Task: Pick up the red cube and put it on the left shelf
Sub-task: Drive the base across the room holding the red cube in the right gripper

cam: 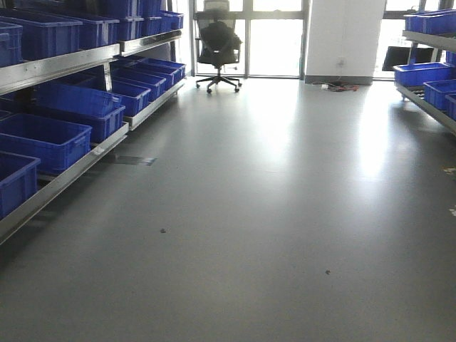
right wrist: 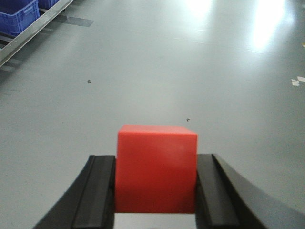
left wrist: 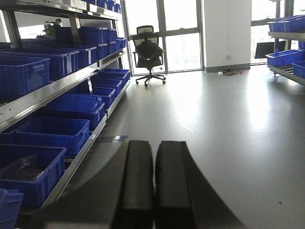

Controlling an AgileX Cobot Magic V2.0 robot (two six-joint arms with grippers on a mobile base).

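Right hand [right wrist: 156, 164] is clamped on the smooth red cube [right wrist: 157, 179], which is pinched between the two black padded fingers [right wrist: 101, 191] and held above the glossy grey floor [right wrist: 143, 71]; left hand [left wrist: 155, 148] is nearly closed, black fingers slightly apart, nothing gripped. The long tiered stainless-steel left shelf [cam: 57, 68] is seen along the left side, well apart from the cube, loaded with blue plastic crates [cam: 43, 142]. A black mesh office chair [cam: 217, 43] is parked by the windows [cam: 274, 43] at the far end.

left shelf [left wrist: 47, 93] cut off at left edge, crate [left wrist: 33, 186] contents unclear
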